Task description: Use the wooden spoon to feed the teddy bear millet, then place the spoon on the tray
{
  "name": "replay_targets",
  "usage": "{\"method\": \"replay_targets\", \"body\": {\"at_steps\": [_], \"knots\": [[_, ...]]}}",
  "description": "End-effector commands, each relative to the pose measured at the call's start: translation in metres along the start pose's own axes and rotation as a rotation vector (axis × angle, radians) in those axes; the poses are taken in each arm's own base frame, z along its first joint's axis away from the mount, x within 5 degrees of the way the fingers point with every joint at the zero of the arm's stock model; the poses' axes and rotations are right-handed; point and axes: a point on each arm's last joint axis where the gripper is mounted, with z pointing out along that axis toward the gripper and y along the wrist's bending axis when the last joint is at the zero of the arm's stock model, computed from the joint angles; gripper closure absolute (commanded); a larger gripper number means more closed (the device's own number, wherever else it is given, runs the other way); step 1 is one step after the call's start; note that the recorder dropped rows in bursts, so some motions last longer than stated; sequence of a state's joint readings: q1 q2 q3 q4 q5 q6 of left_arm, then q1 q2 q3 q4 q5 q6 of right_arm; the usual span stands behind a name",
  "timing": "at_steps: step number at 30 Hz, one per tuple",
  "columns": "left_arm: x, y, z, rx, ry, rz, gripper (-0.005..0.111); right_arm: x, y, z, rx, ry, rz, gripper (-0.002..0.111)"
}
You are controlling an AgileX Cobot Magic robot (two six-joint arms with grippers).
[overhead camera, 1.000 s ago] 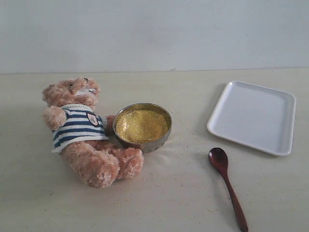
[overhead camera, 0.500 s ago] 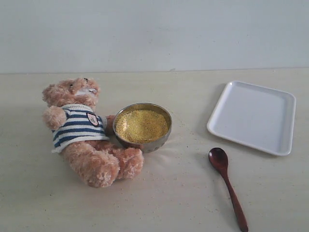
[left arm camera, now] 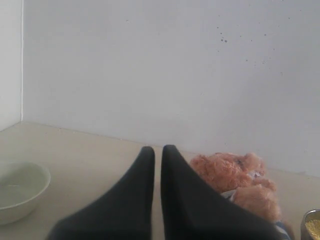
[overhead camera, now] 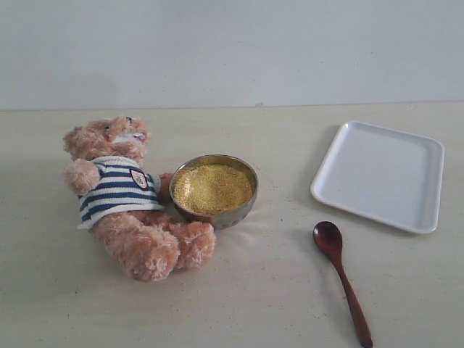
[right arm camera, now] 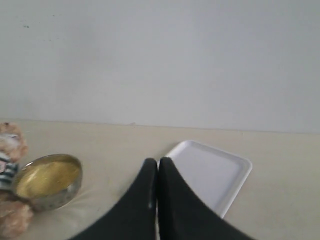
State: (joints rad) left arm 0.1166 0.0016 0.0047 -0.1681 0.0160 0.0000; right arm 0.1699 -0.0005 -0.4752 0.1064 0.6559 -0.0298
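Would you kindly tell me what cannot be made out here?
Exterior view: neither gripper shows; the wooden spoon reaches the bottom edge, perhaps cut off; the badge on the teddy bear is too small to read.
Left wrist view: the left gripper hides part of the teddy bear; edges cut the metal bowl and a pale bowl.
Right wrist view: the right gripper covers part of the tray.

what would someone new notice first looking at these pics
The fluffy teddy bear in a striped shirt sits at the left of the exterior view, right against a shiny metal bowl heaped with yellow millet. At the right lies a white tray, and the dark wooden spoon lies nearer the camera, apart from it.
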Motion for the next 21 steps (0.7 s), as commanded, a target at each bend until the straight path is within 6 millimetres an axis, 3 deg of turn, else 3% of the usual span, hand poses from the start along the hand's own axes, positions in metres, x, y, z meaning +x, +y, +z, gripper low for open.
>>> {"method": "replay_targets", "body": {"at_steps": [1, 9, 14, 21], "knots": [[-0.003, 0.000, 0.000, 0.000, -0.023, -0.007, 0.102, -0.021, 0.010, -0.021, -0.073, 0.124, 0.088, 0.108], [-0.003, 0.000, 0.000, 0.000, -0.023, -0.007, 0.102, -0.024, 0.014, -0.002, -0.146, 0.235, 0.112, 0.108], [-0.003, 0.000, 0.000, 0.000, -0.023, -0.007, 0.102, -0.023, 0.015, 0.025, -0.195, 0.327, -0.097, 0.108], [-0.003, 0.000, 0.000, 0.000, -0.023, -0.007, 0.102, -0.018, 0.018, 0.060, -0.264, 0.472, -0.128, 0.108]]}}
